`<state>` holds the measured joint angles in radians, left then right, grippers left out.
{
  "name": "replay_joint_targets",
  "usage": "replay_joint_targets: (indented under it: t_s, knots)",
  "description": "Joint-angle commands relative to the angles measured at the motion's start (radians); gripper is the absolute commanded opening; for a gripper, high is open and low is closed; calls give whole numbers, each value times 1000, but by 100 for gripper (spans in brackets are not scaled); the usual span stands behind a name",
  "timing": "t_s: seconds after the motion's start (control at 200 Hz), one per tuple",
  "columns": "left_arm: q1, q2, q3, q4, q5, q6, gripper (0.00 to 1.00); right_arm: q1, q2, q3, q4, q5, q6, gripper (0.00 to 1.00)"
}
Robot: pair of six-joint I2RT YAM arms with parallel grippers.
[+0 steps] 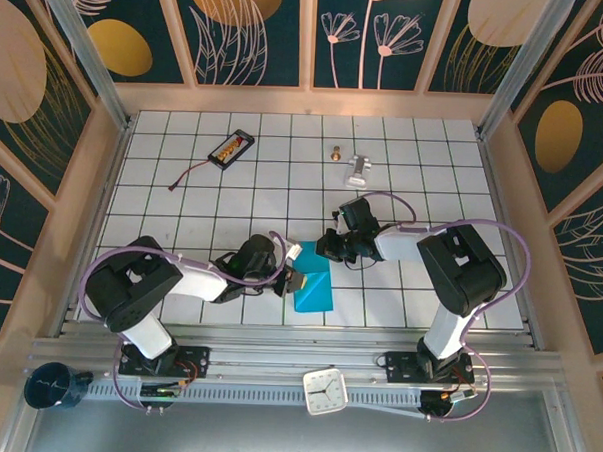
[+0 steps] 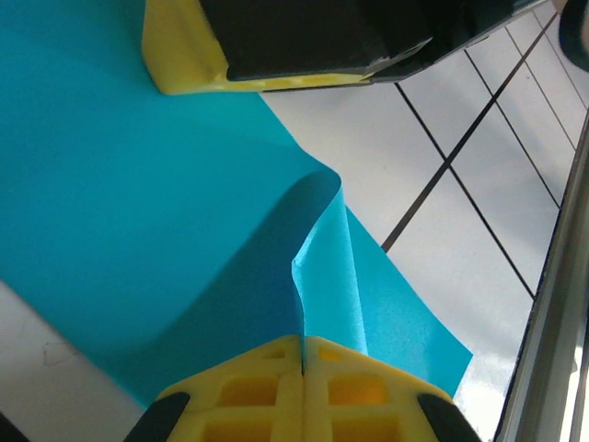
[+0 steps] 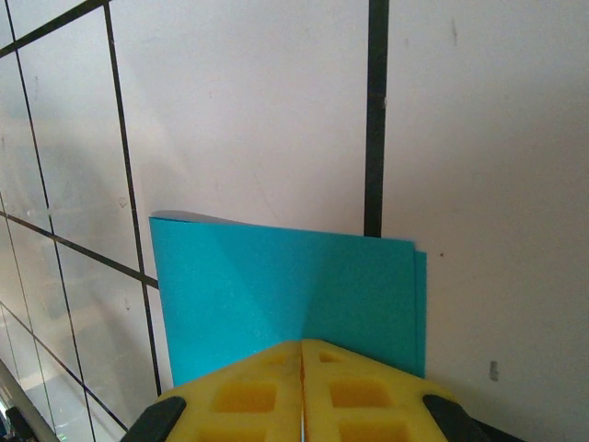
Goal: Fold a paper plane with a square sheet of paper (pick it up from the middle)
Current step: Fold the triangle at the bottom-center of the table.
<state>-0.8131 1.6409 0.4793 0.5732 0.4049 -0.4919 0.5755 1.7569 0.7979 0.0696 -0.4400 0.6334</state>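
Teal square sheet of paper (image 1: 315,290) (2 layers): your left gripper (image 2: 303,343) clamps its raised crease, your right gripper's closed fingertips are on its surface.

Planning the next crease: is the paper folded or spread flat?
Folded. The right wrist view shows the paper with two layered edges, slightly offset; the left shows a raised ridge.

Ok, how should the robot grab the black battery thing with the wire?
Probably from straight above, pinching the battery pack across its two long sides at the middle. It lies flat and slanted, so the grip should turn to match, clear of the wire at its near-left end.
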Motion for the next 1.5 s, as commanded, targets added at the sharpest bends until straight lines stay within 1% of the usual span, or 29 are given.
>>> replay_joint_targets:
  t_s: [0.0, 0.285, 0.44, 0.801, 1.066, 1.231, 1.496]
  knots:
    - [11, 16, 5, 31, 8, -6, 0, -3, 25, -2, -63, 44, -18, 8]
    - [16, 35, 26, -5, 2, 19, 0, -2, 24, -3, -63, 43, -18, 8]
    - [16, 40, 31, -9, -6, 22, 0, -2, 24, -7, -59, 44, -17, 8]
    - [16, 56, 42, -4, 20, 19, 0, 2, 27, -6, -57, 43, -15, 8]
    - [17, 47, 27, -15, 2, 19, 0, 1, 27, -2, -60, 46, -18, 8]
    - [16, 37, 17, -12, 5, 6, 0, 2, 26, -5, -57, 46, -17, 8]
    - [16, 29, -17, 57, 43, -53, 2, 1, 25, -6, -55, 47, -15, 8]
